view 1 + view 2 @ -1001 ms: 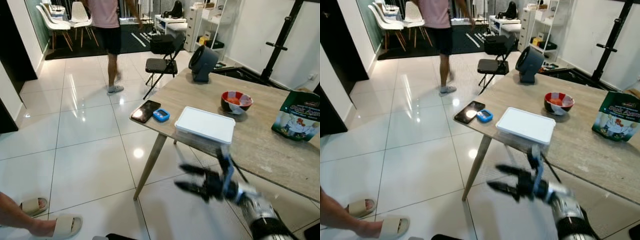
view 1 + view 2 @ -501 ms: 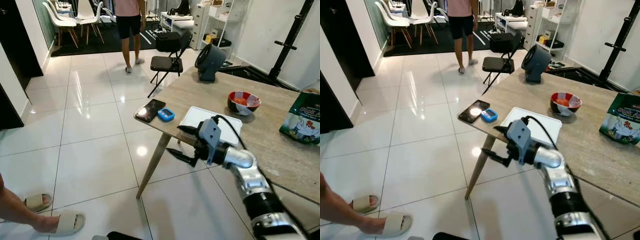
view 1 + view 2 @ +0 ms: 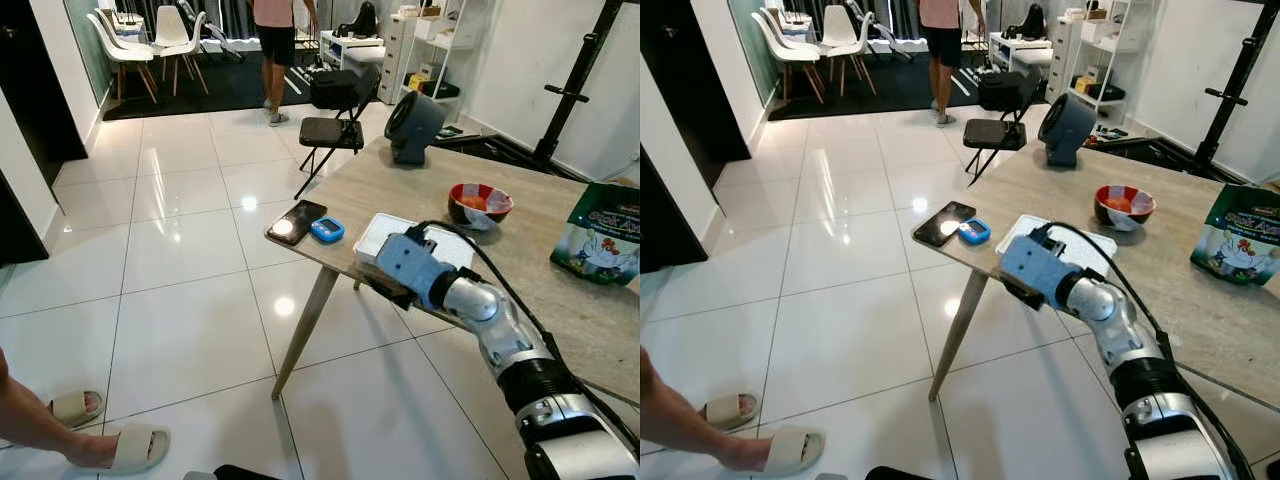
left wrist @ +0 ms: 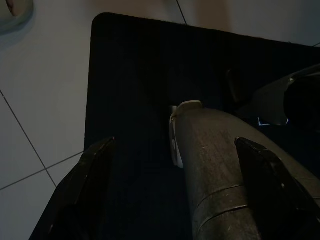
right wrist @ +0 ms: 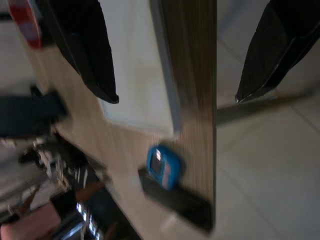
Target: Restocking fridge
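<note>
A white lidded container (image 3: 450, 243) lies flat near the front edge of the wooden table (image 3: 560, 305). My right gripper (image 5: 176, 97) is open at that edge. In the right wrist view one finger (image 5: 92, 55) lies over the white lid and the other (image 5: 272, 55) hangs off the table's edge over the floor. From the head views the blue wrist housing (image 3: 405, 265) covers part of the container and hides the fingers. My left gripper (image 4: 175, 142) hangs idle and open over a dark mat.
A black phone (image 3: 290, 222) and a small blue device (image 3: 323, 231) lie at the table's corner. Farther back are a red bowl (image 3: 480, 203), a green bag (image 3: 602, 245) and a dark fan (image 3: 413, 125). A folding chair (image 3: 325, 125) stands behind. A person (image 3: 278, 40) stands far back; a slippered foot (image 3: 110, 450) is near left.
My right arm has moved in to the table's front edge, and the open gripper now straddles that edge at the white container. The person at the back has walked farther away.
</note>
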